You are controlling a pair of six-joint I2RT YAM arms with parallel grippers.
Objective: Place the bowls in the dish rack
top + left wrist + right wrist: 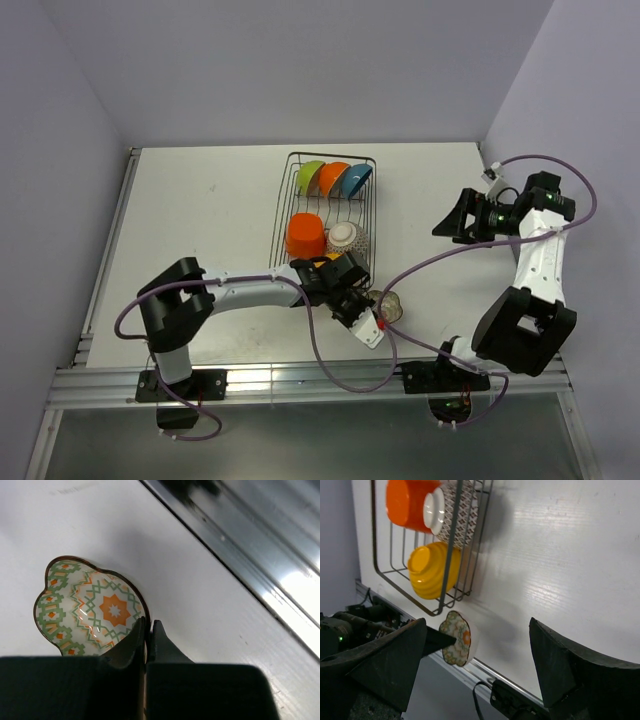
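left jaws: pressing together, pinching the rim of the small scalloped floral bowl (90, 607)
floral bowl: tilting up on edge ahead of the left jaws, over the white surface (200, 230), outside the rack; can't tell if it is touching the surface
right jaws: standing spread wide, gripping nothing, hanging well apart from the floral bowl
dark wire dish rack (332, 155): sitting just beyond the left jaws, holding the ribbed yellow bowl (432, 570), upturned red-orange bowl (407, 502) and grey-brown patterned bowl (465, 517)
metal front rail (260, 565): running beside the left jaws
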